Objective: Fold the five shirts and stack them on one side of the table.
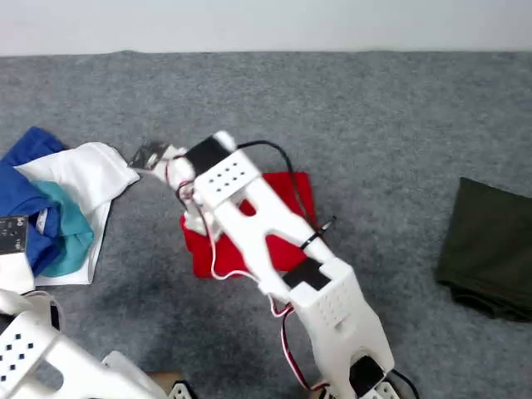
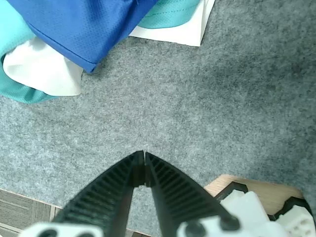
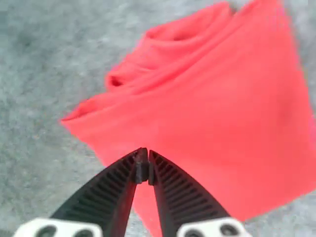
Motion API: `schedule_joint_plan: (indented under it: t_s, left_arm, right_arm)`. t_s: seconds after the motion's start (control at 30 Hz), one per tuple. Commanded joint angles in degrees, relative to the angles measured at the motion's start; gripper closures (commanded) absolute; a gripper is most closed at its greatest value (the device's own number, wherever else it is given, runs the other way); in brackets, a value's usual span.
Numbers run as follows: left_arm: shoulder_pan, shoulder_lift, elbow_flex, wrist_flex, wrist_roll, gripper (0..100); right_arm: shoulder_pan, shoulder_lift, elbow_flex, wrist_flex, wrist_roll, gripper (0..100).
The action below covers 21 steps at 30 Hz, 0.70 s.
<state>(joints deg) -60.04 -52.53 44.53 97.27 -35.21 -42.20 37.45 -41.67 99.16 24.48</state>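
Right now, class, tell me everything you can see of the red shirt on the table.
The red shirt is soft, plain cloth, loosely folded into a rough rectangle, with rumpled folds along one edge. It lies on the grey table cover near the middle, apart from the shirt pile and the dark shirt. The right arm stretches over it, hiding its centre from above; its jaws are shut, with no cloth visible between them.

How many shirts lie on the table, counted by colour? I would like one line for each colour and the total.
blue shirt: 1
white shirt: 1
teal shirt: 1
red shirt: 1
dark green shirt: 1
Total: 5
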Motion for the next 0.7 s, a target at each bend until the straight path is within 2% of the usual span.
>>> schedule_joint_plan:
  t_s: [0.0,0.17,0.33,0.67]
  left_arm:
    - [-0.18,-0.7,-0.22,-0.44,-0.26,99]
    - [-0.18,-0.7,-0.22,-0.53,-0.26,99]
    - [-0.09,-0.7,-0.22,-0.53,-0.26,99]
    - [0.18,-0.7,0.31,-0.62,-0.26,99]
  right_arm:
    - [1.27,0.57,-2.9,-5.23,3.43,98.9]
    - [-1.01,6.37,-2.9,-15.52,5.45,98.9]
    - [-1.54,6.81,-2.99,-20.88,5.63,98.9]
    - [-1.54,-5.23,-2.99,-4.35,5.19,98.9]
